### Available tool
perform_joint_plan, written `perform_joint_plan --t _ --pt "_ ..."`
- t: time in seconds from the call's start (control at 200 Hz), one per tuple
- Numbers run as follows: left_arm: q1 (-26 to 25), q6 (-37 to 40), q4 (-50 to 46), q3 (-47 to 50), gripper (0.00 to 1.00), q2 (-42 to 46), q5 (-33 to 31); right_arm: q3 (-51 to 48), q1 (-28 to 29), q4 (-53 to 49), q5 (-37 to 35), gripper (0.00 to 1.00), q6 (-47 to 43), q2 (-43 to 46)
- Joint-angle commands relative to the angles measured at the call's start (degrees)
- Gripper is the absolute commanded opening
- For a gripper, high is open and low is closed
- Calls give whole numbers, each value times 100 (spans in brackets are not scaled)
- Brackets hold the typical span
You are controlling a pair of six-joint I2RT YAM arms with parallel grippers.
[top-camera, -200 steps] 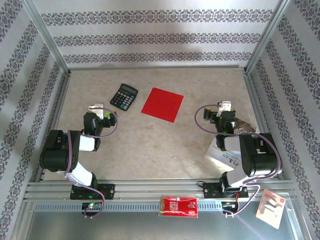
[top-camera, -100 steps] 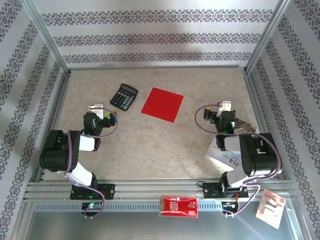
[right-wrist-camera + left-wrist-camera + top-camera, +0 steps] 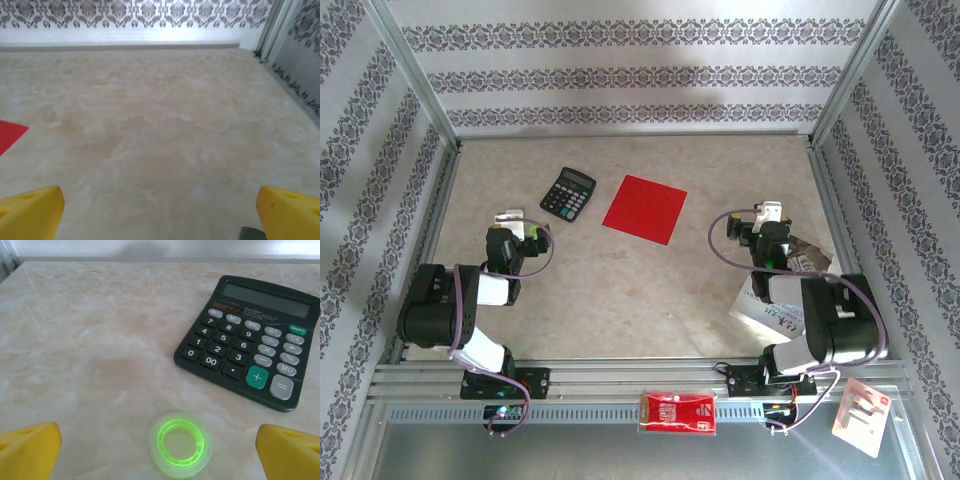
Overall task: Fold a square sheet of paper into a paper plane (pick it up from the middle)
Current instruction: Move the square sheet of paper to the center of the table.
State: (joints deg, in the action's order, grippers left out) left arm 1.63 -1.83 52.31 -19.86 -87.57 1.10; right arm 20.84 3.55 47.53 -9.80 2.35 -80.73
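Note:
The square sheet of paper point(image 3: 645, 209) lies flat and bright red on the table's far middle, turned slightly askew. One of its corners point(image 3: 9, 136) shows at the left edge of the right wrist view. The paper plane is out of view. My left gripper point(image 3: 513, 220) hovers open to the left of the sheet, beside the calculator, and its yellow fingertips point(image 3: 27, 450) are spread wide with nothing held. My right gripper point(image 3: 770, 216) stands open to the right of the sheet, over bare table, with its fingertips point(image 3: 30, 212) far apart.
A black calculator point(image 3: 567, 193) sits just left of the sheet, and also shows in the left wrist view point(image 3: 250, 355). A clear tape roll with a green core point(image 3: 181, 444) lies between the left fingers. A grey booklet point(image 3: 768, 312) lies under the right arm. A red-and-white packet point(image 3: 677, 411) rests on the front rail.
The right arm's elbow has sunk slightly toward the near edge. Both grippers stay open in nearly the same places, and the sheet has not moved.

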Motion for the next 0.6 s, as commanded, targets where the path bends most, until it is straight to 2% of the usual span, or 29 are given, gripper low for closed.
perform_joint_plan --t 0.0,0.06,0.165,0.24,0.29,0.335,0.395,0.44,0.5,0.56,0.595 --pt "26 -355 -896 -186 100 1015 -809 284 4 -1185 -851 98 514 1225" --pt "88 -810 -1790 -394 100 1501 -1105 501 -256 -2103 -595 98 967 1809" --pt "169 -1348 -2601 -581 100 2021 -685 803 -433 -3376 -851 98 1694 2599" --pt "188 -2362 -3670 -894 100 2383 -475 1018 -496 -4329 -590 98 2414 2993" --pt "177 -2937 -4196 -1097 100 2546 204 1098 -407 -4578 -37 98 2678 3071" --pt "117 -3204 -4254 -1194 100 2573 1015 1200 -110 -4813 86 98 2806 3007" --pt "-250 -3324 -4636 -1460 100 2522 1273 1421 519 -5164 -87 98 2690 2745" --pt "-689 -3034 -5214 -1828 100 2382 1089 1714 1155 -5457 -333 98 2443 2352" --pt "-1336 -2440 -6087 -2427 100 2063 451 2130 1754 -5706 -466 98 2209 1782" --pt "-1783 -2082 -6836 -2986 100 1681 -208 2624 2201 -5785 -48 98 2076 952" --pt "-1867 -2001 -7068 -3202 100 1465 -354 2996 2348 -5847 265 94 2052 389"
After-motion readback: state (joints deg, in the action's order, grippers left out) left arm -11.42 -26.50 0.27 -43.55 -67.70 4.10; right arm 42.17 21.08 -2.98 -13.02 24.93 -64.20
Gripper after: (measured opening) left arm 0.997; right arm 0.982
